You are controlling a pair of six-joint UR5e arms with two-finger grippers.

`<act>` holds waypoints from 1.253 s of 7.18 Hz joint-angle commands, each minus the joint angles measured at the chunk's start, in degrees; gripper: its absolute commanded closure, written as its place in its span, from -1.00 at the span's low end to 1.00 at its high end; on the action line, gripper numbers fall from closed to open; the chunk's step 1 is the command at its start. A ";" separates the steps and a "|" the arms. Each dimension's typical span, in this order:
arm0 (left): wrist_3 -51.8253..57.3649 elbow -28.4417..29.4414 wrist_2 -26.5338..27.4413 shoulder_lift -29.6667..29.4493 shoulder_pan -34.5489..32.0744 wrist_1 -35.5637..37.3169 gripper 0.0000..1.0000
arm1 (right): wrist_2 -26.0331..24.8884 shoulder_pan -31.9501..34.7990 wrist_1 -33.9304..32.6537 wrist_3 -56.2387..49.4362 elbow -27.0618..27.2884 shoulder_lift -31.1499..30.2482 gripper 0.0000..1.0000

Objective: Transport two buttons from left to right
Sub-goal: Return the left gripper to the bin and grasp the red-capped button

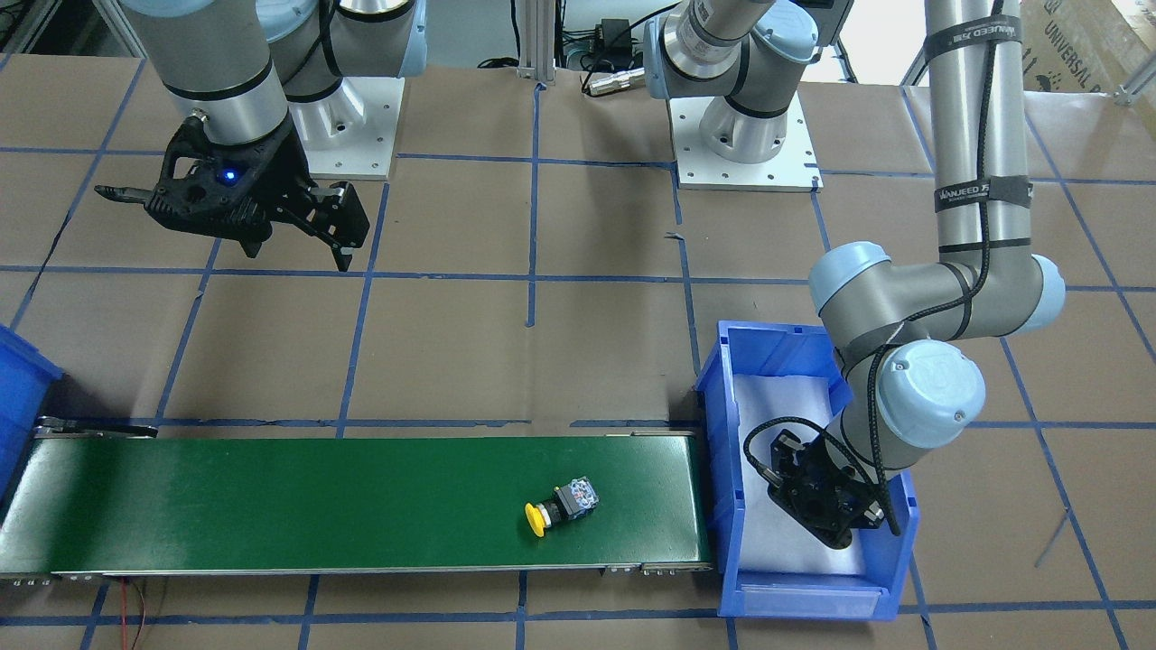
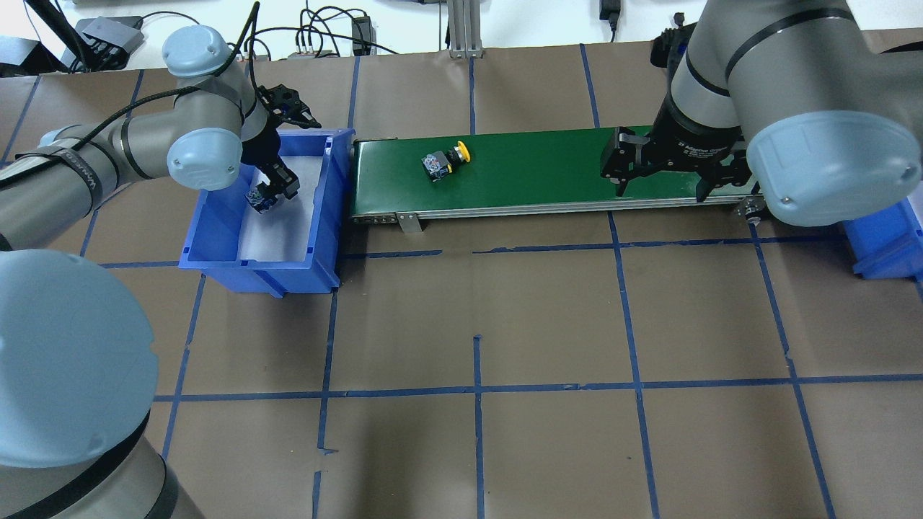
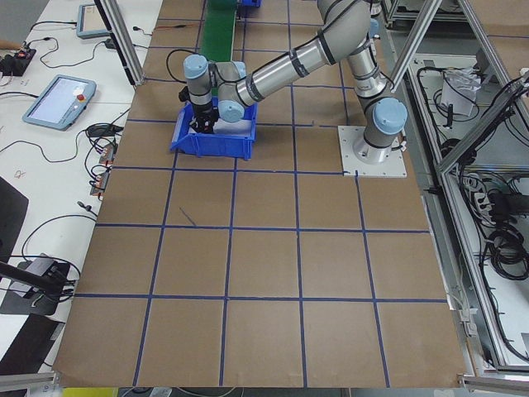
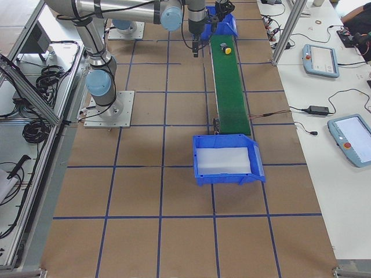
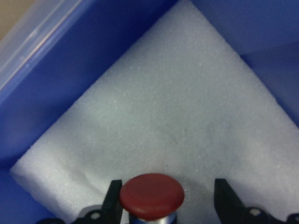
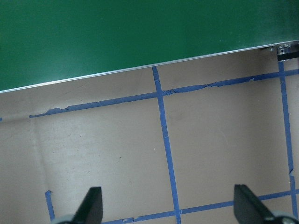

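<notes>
The red-capped button (image 5: 152,197) stands cap-up on the white foam inside the left blue bin (image 2: 216,241). My left gripper (image 5: 164,205) is down in that bin, open, one finger on each side of the button; the left finger (image 5: 113,200) is at the cap's edge and the other stands apart from it. The yellow-capped button (image 2: 445,159) lies on its side on the green conveyor belt (image 2: 541,169), near the belt's bin-side end. My right gripper (image 2: 660,192) hangs open and empty over the table by the belt's other end.
A second blue bin (image 2: 883,241) sits past the belt's right end, with white foam inside in the exterior right view. Brown table paper with blue tape lines (image 6: 166,140) lies under the right gripper. Both arm bases stand behind the belt.
</notes>
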 commanded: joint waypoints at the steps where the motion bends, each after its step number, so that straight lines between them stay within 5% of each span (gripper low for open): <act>1: -6.66 0.37 -0.41 2.89 -0.08 -1.07 0.38 | 0.00 -0.09 0.00 0.00 0.09 0.00 -1.00; 4: -19.06 3.77 -0.59 6.42 -1.90 -8.71 0.38 | 0.00 -0.09 0.00 0.00 0.09 0.00 -1.00; 9: -12.33 6.43 -0.15 8.62 -13.59 -9.88 0.38 | 0.00 0.00 0.00 0.00 0.00 0.00 -1.00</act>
